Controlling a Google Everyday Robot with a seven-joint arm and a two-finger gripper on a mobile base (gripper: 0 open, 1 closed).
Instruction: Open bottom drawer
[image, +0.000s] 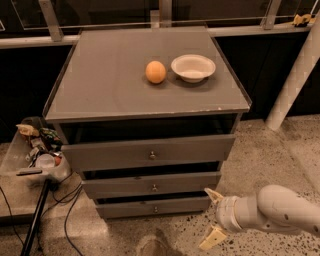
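Speckled pale floor (272, 150) throughout. Grey three-drawer cabinet (110, 80) at centre, set against a dark far wall crossed by a pale rail (30, 42). White slanting post (295, 80) at far right. Clear bin (20, 160) of clutter and black cables (69, 212) at near left. Lighting dim. Gripper (206, 219) low at near right, above the floor, fingers spread.

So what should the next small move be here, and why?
Likely ease the gripper left toward the knob of the bottom drawer. The gripper sits low by the right front corner of the cabinet, jaws open and holding nothing, well right of that knob.
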